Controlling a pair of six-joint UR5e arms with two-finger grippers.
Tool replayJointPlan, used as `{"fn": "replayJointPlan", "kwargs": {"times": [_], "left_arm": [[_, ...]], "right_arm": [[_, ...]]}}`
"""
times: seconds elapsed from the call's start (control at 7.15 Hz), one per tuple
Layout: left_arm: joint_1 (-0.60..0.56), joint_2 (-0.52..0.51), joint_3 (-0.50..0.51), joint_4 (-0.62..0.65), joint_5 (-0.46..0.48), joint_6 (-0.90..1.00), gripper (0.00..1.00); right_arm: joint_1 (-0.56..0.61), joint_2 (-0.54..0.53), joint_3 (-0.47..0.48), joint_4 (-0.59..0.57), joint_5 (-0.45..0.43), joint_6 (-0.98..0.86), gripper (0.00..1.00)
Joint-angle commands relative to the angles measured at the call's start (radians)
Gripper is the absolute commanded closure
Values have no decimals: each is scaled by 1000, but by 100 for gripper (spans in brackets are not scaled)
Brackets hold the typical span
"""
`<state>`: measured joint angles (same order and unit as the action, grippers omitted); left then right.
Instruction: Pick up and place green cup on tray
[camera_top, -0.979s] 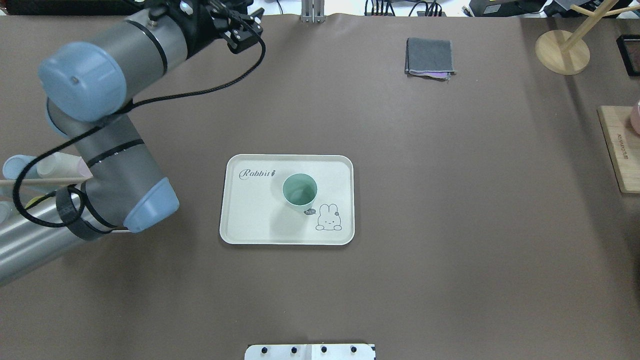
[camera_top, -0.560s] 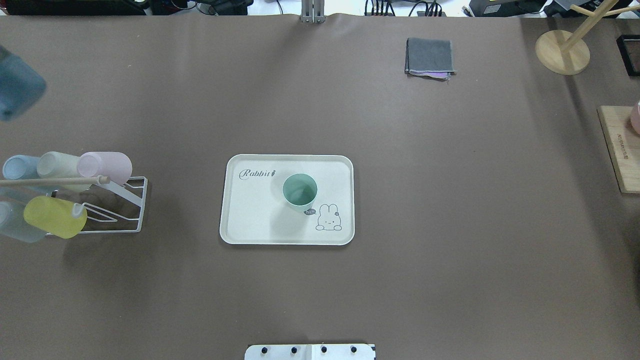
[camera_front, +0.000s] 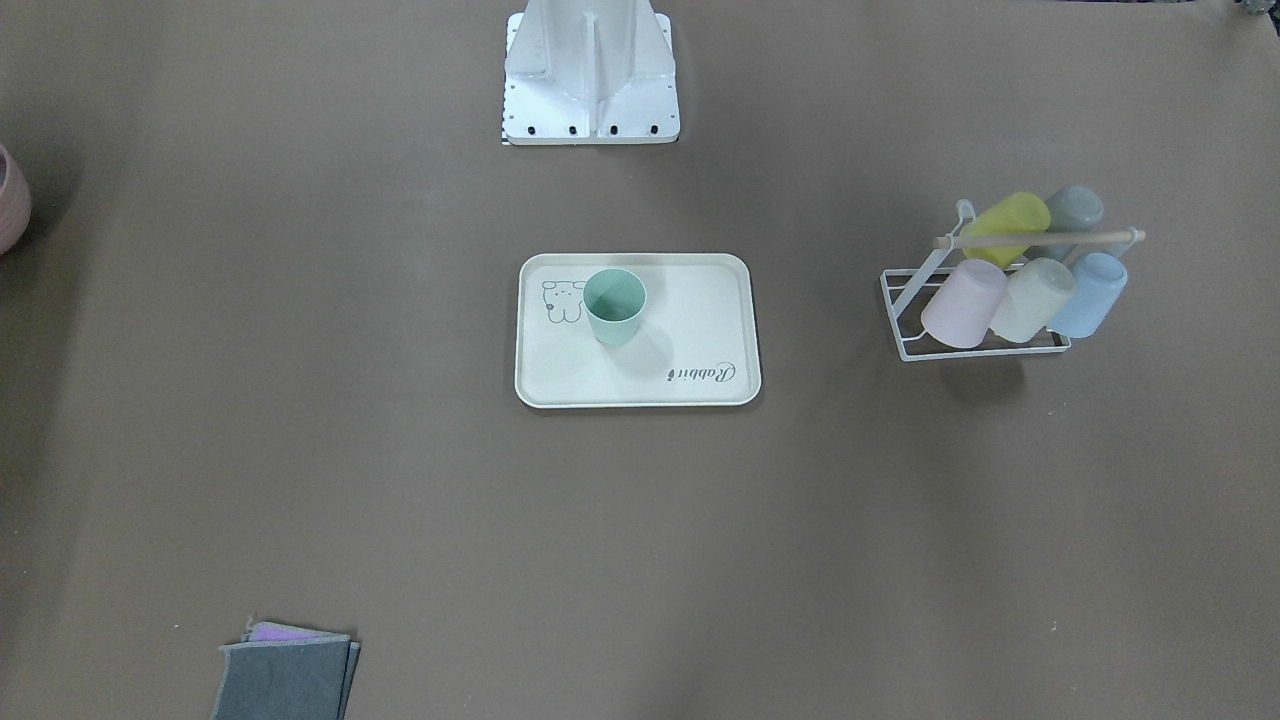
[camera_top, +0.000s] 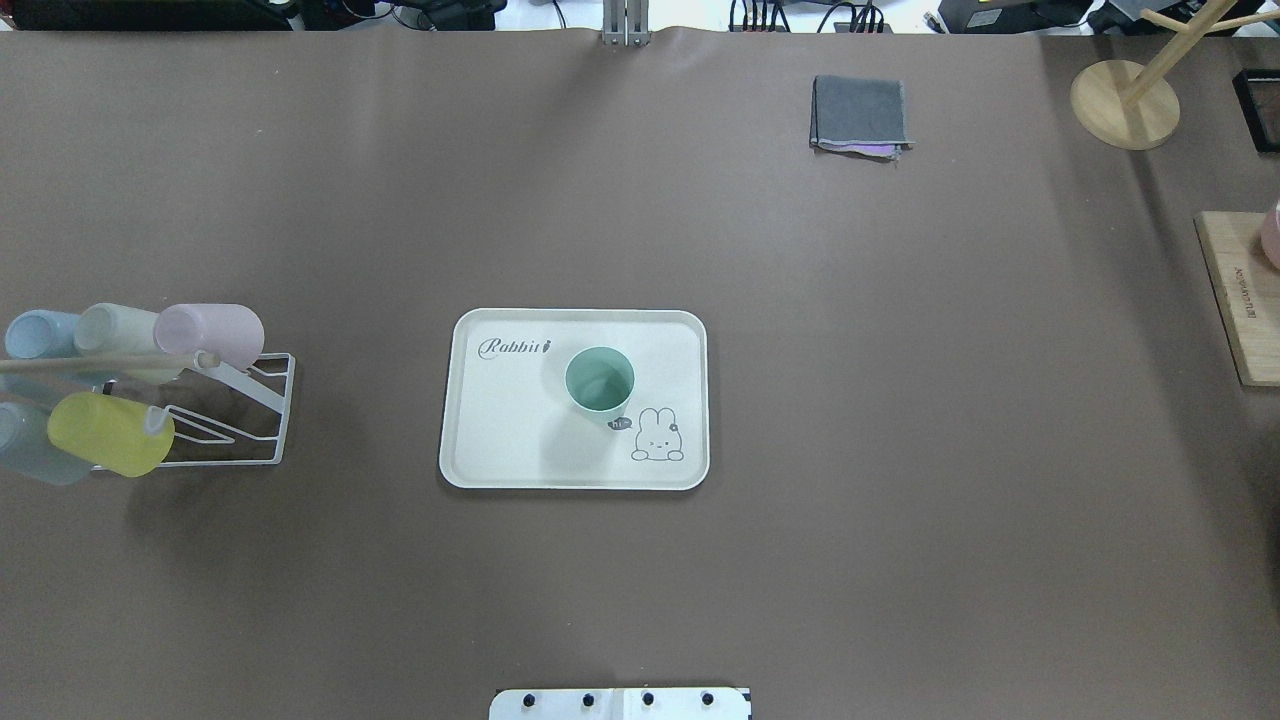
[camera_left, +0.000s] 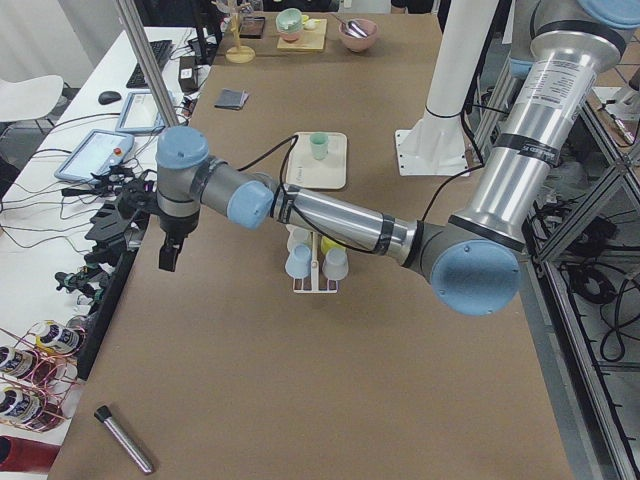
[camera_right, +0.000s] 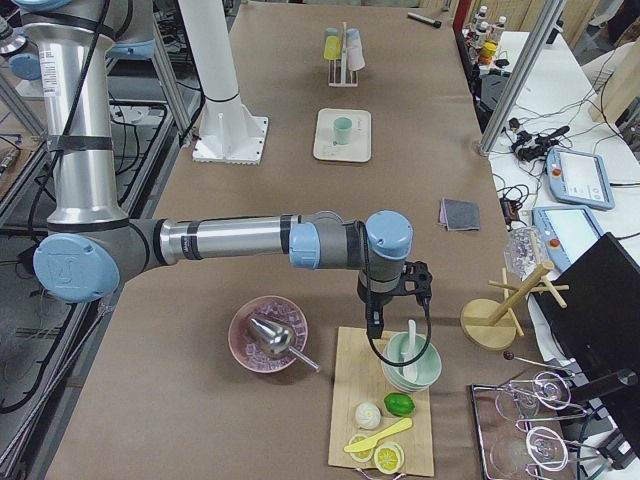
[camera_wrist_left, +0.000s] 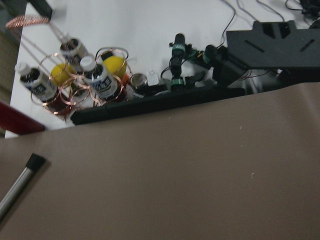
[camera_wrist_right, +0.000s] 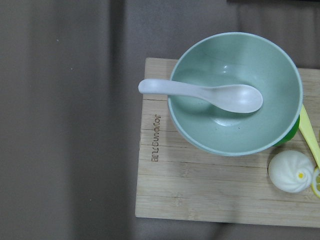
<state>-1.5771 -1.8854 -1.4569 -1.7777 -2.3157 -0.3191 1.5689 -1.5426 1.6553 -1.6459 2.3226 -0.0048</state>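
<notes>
The mint-green cup (camera_top: 600, 380) stands upright on the cream tray (camera_top: 510, 430) near the rabbit drawing, and nothing touches it. It also shows in the front view (camera_front: 614, 305) on the tray (camera_front: 700, 320). My left gripper (camera_left: 168, 255) hangs over the far left end of the table, far from the tray; I cannot tell whether it is open or shut. My right gripper (camera_right: 373, 322) hangs over the wooden board at the far right end; I cannot tell its state either. Neither wrist view shows its own fingers.
A white wire rack (camera_top: 230, 410) with several pastel cups stands left of the tray. A folded grey cloth (camera_top: 860, 115) lies at the back right. A wooden board (camera_top: 1240, 300) holds a green bowl (camera_wrist_right: 235, 95) with a white spoon. A pink bowl (camera_right: 268, 335) sits beside it.
My left arm has swung out of the overhead view to the left, uncovering the cup rack. The green cup and the tray have not moved.
</notes>
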Motion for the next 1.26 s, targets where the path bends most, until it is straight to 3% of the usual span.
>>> {"fn": "replayJointPlan", "kwargs": {"times": [0.0,0.28,0.42,0.98,1.12], "left_arm": [[-55,86,117,6,-146,5,2],[-52,193,136,-5,-171,8,2],[-53,195,121,-3,-162,8,2],[3,356,-135,8,-160,-11,2],[6,376,-135,8,-160,-11,2]], "right_arm": [[0,1,3,0,1,-1,0],[-3,-1,3,0,3,0,0],[-3,-2,6,0,3,0,0],[-4,-1,6,0,1,-1,0],[-4,-1,6,-2,0,-1,0]]}}
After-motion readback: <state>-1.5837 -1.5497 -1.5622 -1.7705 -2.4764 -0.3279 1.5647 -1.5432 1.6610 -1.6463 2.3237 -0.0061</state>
